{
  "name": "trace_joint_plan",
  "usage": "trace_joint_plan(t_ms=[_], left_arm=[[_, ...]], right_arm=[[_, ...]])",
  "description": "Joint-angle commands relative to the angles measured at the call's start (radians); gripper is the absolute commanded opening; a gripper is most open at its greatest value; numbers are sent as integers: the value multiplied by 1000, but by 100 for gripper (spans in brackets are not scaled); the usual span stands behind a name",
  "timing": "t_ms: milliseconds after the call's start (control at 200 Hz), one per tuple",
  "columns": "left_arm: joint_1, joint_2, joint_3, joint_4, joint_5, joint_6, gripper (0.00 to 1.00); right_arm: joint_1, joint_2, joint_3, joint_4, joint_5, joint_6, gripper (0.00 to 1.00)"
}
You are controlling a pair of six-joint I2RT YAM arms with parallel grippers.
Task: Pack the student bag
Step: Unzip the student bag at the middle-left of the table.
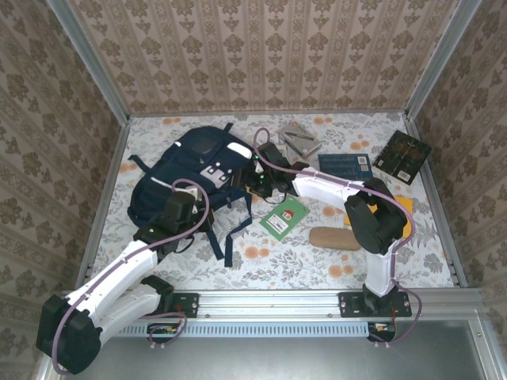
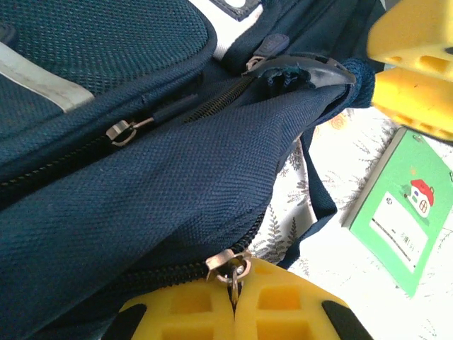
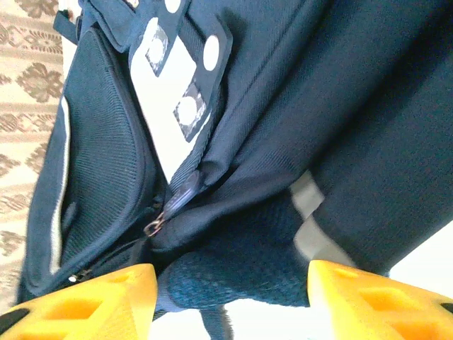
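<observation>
A robot test booth dressed like a home. Wallpapered panels [image 1: 269, 55] in metal frames [image 1: 89, 59] enclose a floral-clothed desk [image 1: 301, 265] with two arms [image 1: 119, 277] bolted on.

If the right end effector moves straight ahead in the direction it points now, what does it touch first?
Most likely the student bag: its navy fabric lies directly ahead between the open fingers of the right end effector.

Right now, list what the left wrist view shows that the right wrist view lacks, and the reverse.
Left wrist: the left gripper shut on a metal zipper pull, and a green notebook beside the bag. Right wrist: the right gripper open, and the bag's white dotted patch. Both: the navy student bag.
</observation>
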Motion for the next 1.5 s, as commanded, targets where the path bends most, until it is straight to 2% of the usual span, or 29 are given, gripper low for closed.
trace_joint_plan(t_ms=[0, 125, 445, 495, 700, 925, 1040, 1290, 1425, 1495], left_arm=[[-19, -3, 6, 55, 30, 48, 0], [-27, 11, 1, 50, 44, 50, 0], [-67, 22, -9, 50, 42, 78, 0], [-77, 27, -6, 39, 32, 83, 0], [-99, 47, 29, -67, -45, 80, 0], [-88, 67, 87, -280, -232, 12, 0], [-59, 71, 102, -368, -286, -23, 0], [49, 48, 122, -525, -349, -93, 0], [97, 7, 115, -548, -362, -91, 0], [161, -4, 114, -539, -350, -70, 0]], right_arm=[[50, 3, 10, 61, -34, 237, 57], [89, -7, -11, 15, 37, 297, 54], [113, 44, 26, 5, 27, 342, 51], [112, 61, 43, 5, 29, 343, 45], [91, 63, 50, -10, 52, 309, 0], [41, 26, 38, -61, 97, 211, 0], [6, 23, 40, -77, 98, 164, 0], [-62, 21, 76, -116, 99, 81, 0], [-98, 44, 115, -135, 85, 39, 0], [-117, 72, 156, -169, 78, 5, 0]])
